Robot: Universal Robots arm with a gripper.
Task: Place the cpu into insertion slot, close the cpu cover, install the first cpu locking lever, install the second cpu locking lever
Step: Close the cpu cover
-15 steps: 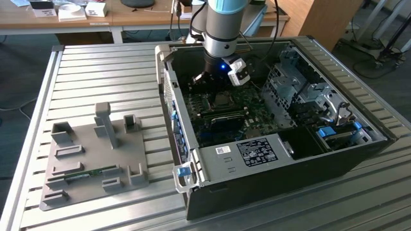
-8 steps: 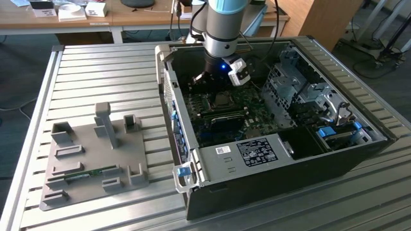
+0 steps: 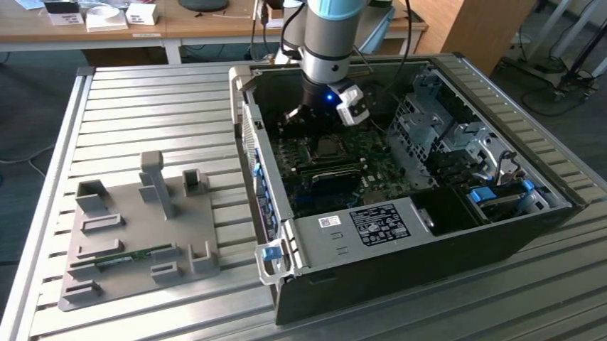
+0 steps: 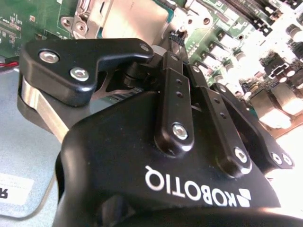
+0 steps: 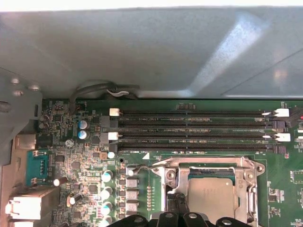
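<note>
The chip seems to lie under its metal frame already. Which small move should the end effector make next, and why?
Probably a slight press down at the frame's edge, to begin locking it. The small silvery-grey square chip shows through the window of the thin silvery frame plate, which looks flat over it, and the black end effector is right at that edge.

Silver-grey arm [image 3: 328, 42], black end effector [image 4: 176, 40] with silver screws [image 4: 180, 131].

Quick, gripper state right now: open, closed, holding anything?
Gripper: closed, holding nothing; it is down at the edge of the insertion slot, where the cpu already sits.
</note>
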